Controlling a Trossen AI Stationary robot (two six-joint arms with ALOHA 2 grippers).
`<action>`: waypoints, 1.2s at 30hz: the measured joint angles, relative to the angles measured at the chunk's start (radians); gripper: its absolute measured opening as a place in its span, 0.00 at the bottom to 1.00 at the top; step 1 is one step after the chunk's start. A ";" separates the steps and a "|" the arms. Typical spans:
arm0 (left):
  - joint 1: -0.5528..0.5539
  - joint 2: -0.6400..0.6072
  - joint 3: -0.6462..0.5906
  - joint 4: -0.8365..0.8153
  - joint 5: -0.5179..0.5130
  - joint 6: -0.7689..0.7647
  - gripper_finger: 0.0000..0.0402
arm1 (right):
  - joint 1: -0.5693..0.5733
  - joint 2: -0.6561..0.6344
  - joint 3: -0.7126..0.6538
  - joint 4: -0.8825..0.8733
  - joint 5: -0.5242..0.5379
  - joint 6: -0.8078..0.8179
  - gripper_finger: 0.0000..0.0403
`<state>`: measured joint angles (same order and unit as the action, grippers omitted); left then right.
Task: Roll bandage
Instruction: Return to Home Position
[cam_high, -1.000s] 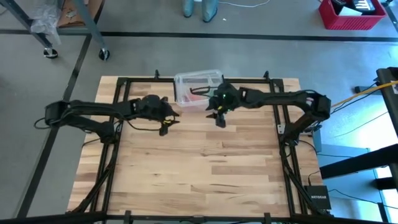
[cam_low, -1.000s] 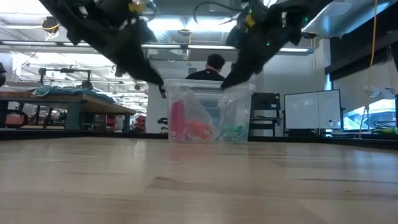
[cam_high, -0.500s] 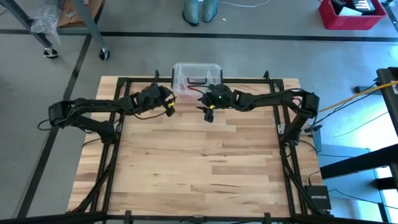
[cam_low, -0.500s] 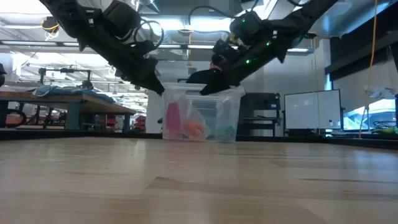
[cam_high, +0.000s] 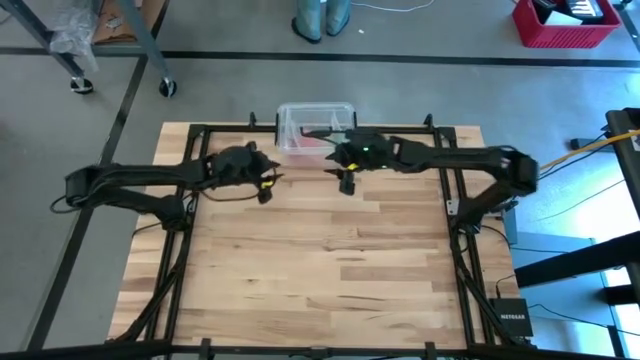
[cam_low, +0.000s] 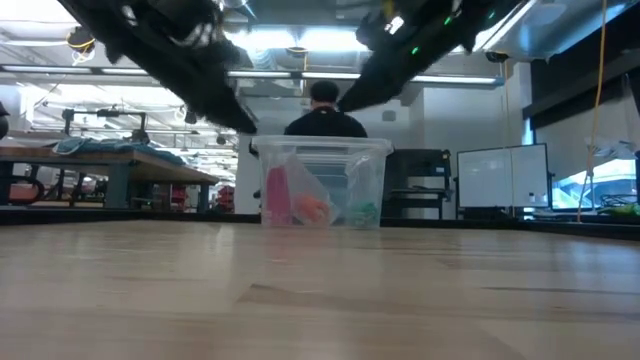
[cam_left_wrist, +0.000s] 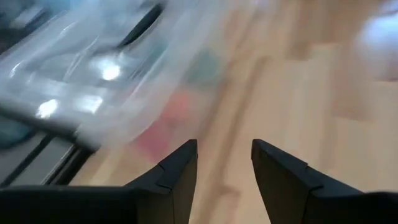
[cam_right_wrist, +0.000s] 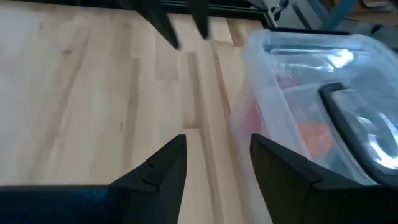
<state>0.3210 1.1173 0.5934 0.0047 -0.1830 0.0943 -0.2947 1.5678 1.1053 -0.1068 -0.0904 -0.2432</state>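
Note:
A clear plastic box (cam_high: 315, 128) with a black handle (cam_right_wrist: 348, 118) stands at the table's far edge, in the middle. Through its wall show a pink thing, an orange thing and a green bundle (cam_low: 366, 212), which I take for the bandage. My left gripper (cam_high: 265, 187) hangs open just near and left of the box, my right gripper (cam_high: 347, 183) open just near and right of it. In the wrist views the left gripper (cam_left_wrist: 224, 155) and the right gripper (cam_right_wrist: 217, 152) have nothing between their fingers. Both hover above the table.
A black metal frame (cam_high: 190, 190) runs along the table's left, right and far edges. Bare wood (cam_high: 320, 260) spreads from the grippers to the near edge. Behind the box a person (cam_low: 322, 115) stands beyond the table.
The clear box has slid toward the table's far edge and now lies square to it. Both grippers swung toward the far edge alongside it, and the right one rose a little. Both have turned at the wrist.

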 joint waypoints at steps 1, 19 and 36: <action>-0.015 -0.025 0.000 -0.007 0.024 0.019 0.36 | 0.000 -0.033 0.000 -0.029 0.002 0.001 0.45; -0.059 -0.537 -0.216 0.019 0.202 -0.021 0.01 | 0.001 -0.733 -0.719 0.380 -0.025 0.347 0.02; -0.067 -0.685 -0.353 -0.039 0.200 -0.142 0.01 | 0.008 -1.089 -0.923 0.236 -0.065 0.449 0.03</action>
<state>0.2540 0.4326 0.2408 -0.0347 0.0174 -0.0476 -0.2871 0.4792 0.1819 0.1287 -0.1555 0.2058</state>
